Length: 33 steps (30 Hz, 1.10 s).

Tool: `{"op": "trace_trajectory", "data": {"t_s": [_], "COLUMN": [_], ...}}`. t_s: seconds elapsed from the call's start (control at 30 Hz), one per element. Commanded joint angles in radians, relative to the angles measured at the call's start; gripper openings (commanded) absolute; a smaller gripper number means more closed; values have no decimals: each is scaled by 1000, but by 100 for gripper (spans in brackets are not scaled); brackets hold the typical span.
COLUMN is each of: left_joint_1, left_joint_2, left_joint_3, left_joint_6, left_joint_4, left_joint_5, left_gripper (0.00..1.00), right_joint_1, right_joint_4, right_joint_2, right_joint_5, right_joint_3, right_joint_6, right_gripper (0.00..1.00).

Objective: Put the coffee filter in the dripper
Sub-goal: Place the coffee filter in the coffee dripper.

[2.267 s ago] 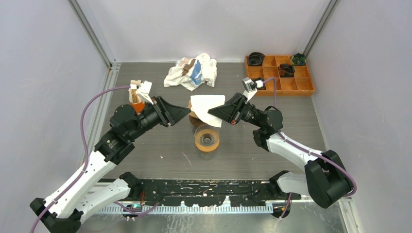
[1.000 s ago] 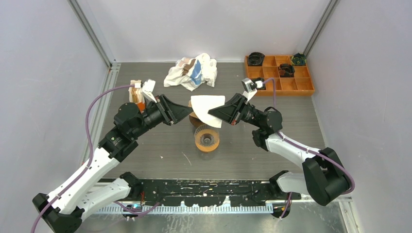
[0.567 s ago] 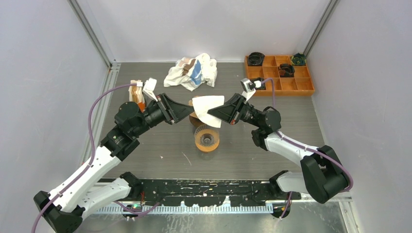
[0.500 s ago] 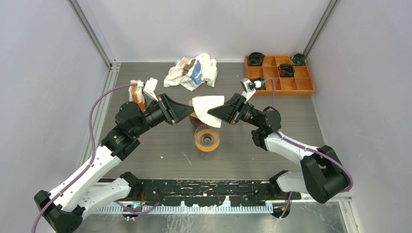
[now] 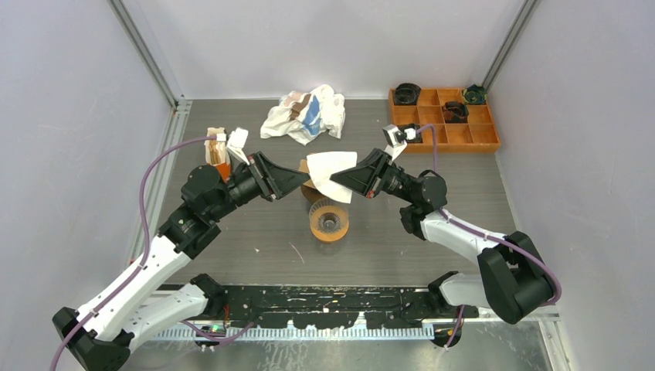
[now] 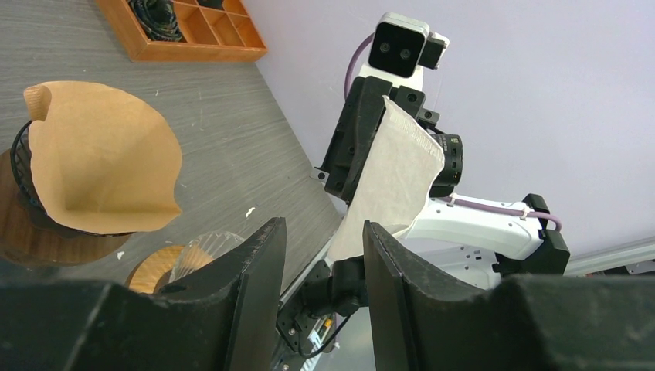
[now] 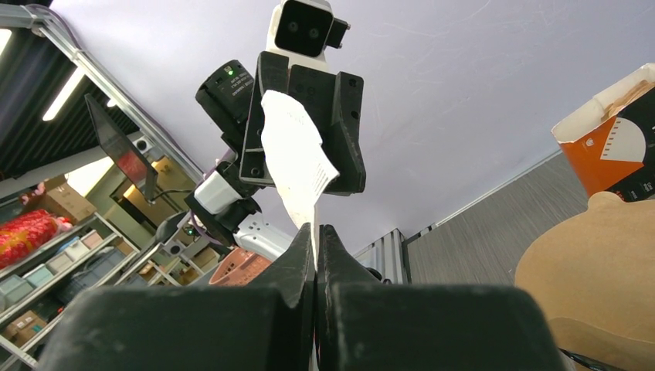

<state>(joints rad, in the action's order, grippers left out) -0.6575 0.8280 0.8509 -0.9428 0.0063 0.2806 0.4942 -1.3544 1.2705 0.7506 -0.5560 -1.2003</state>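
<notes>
My right claw (image 5: 337, 179) is pressed shut on the lower edge of the white coffee filter (image 5: 328, 166), holding it flat and upright in the air above the middle of the bench (image 5: 255, 232). From my right wrist the filter (image 7: 297, 166) rises straight out of the closed fingertips. My left claw (image 5: 300, 180) faces it from the other side, spread partway with nothing between its fingers. In the left wrist view the filter (image 6: 394, 178) is beyond the gap and apart from it.

Below the filter, on the near side, the dripper (image 5: 329, 220) sits on the bench, an orange ring around a clear ribbed cone with nothing in it. Just behind it a dark wire holder (image 6: 23, 166) on a wooden base carries a brown paper filter (image 6: 100, 166), opened out as a cone.

The orange tray (image 5: 487, 143) at the far right has dark round pieces (image 5: 406, 94) in several compartments. An orange and white carton (image 5: 216, 154) stands open-topped at far left. I can see brown paper filters in it. A crumpled bag (image 5: 305, 114) lies at the back.
</notes>
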Motion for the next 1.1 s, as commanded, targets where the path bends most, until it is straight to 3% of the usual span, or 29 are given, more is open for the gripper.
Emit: {"op": "trace_trajectory", "data": {"t_s": [0.0,1.07], "left_joint_1": [-1,-3], "left_joint_2": [-20,3], "left_joint_3": [-1,-24], "left_joint_6": [2,-128], "left_joint_4": [26,149], "left_joint_5": [13,37], "left_gripper": [43,42], "right_joint_1": [-6,-11], "right_joint_4": [-71,15], "right_joint_2": [4,-11], "right_joint_5": [-13,-37], "right_joint_3": [-4,15], "right_joint_6": [-2,83], "right_gripper": [2,2]}}
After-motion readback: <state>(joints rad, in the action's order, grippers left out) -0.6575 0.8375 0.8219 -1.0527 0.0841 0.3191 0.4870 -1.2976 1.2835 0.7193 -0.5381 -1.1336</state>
